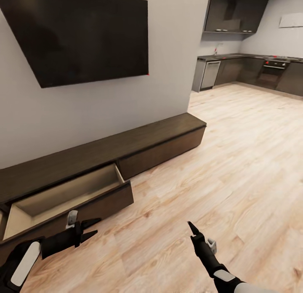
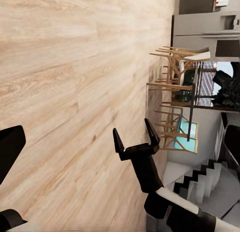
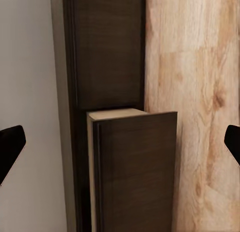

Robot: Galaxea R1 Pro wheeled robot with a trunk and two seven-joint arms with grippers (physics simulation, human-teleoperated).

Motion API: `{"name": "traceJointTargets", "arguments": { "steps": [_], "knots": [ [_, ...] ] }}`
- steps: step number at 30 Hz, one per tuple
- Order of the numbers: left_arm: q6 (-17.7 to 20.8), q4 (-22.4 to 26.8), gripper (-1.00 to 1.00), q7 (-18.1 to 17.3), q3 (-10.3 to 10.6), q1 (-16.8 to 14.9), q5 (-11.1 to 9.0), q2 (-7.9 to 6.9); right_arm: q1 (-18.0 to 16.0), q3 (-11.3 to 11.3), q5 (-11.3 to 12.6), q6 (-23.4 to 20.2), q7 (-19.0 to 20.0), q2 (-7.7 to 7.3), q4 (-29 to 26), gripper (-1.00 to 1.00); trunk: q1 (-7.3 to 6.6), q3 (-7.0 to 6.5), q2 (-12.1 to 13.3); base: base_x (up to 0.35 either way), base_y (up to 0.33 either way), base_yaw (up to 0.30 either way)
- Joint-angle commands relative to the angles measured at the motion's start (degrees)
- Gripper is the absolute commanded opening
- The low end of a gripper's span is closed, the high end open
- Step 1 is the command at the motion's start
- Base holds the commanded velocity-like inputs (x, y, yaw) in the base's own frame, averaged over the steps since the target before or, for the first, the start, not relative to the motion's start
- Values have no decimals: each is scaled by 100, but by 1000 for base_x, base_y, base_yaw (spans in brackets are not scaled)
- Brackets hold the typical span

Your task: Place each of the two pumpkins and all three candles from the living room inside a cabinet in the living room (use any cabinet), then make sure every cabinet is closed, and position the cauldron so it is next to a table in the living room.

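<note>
while pulled open, dark brown cabinet (image 1: pixel 126 147) drawer, pale inside

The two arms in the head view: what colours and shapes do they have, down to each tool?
Both arms are matte black with white panels on the forearm. The left tool has two thin, pointed black fingers and a small light grey block on its wrist. The right tool is equally black and pointed, also with a small grey block beside it. No cables or markings are visible.
</note>
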State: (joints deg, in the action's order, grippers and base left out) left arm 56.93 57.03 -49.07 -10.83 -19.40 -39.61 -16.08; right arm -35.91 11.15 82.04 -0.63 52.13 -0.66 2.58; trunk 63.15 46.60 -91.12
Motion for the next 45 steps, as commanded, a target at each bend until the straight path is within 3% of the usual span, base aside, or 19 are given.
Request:
{"name": "traceJointTargets", "arguments": {
  "steps": [1,45],
  "knots": [
    [20,1,100,-24,-7,0,14,0,-11,47,49,-7,34,3,23,100,-23,-9,39,0,0,-252],
    [20,1,100,-23,2,-2,14,9,-10,48,49,-7,25,10,23,100,-989,-651,1804,0,0,-263]
  ]
}}
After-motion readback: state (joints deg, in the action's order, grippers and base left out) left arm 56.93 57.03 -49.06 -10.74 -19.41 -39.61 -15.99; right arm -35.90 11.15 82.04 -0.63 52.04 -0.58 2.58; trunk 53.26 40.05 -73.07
